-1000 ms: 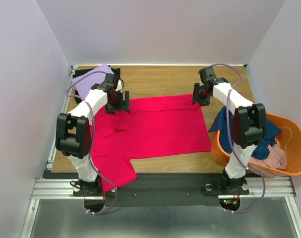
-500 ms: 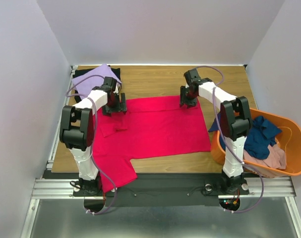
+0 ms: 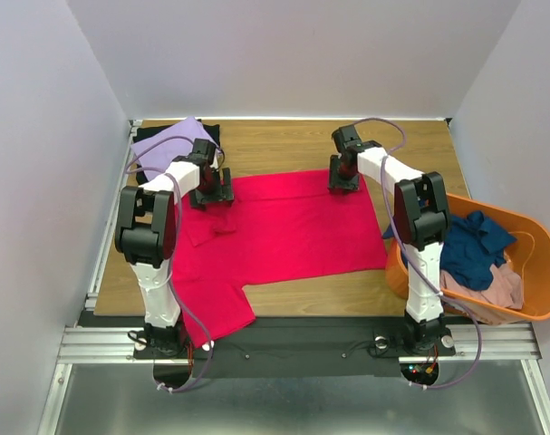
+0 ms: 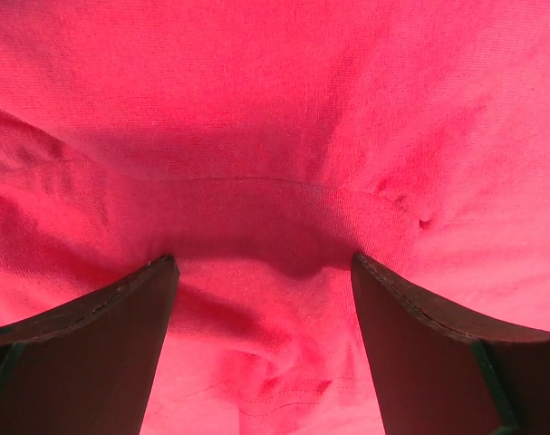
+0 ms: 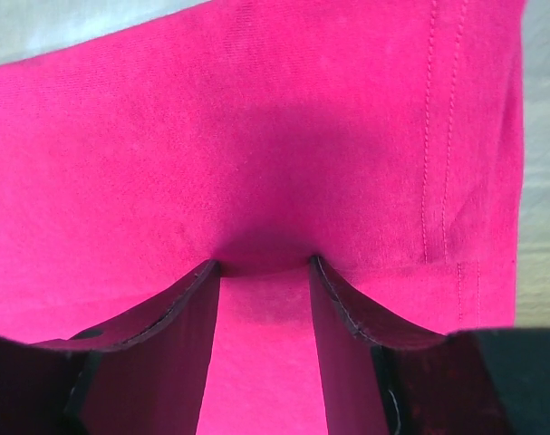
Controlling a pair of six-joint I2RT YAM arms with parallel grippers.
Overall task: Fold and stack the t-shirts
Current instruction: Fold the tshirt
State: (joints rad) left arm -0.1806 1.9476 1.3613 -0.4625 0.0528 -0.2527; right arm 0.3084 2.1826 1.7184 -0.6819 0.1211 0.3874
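The crimson-pink t-shirt lies spread flat across the middle of the table, one sleeve hanging over the near edge. My left gripper is down on its far left corner, open, with a raised fold of the red cloth between the wide-apart fingers. At the shirt's far right edge my right gripper is open too, its tips pressed into the pink cloth beside the stitched hem. A lavender t-shirt lies on a black one at the back left.
An orange plastic tub stands at the right edge of the table, holding a navy blue shirt and a dusty pink one. Bare wood shows along the far side. White walls close in on three sides.
My right gripper has swung left from the shirt's far right corner and come down on its far edge. The left gripper has come down too and shifted a little sideways. The shirt's near part has slid slightly.
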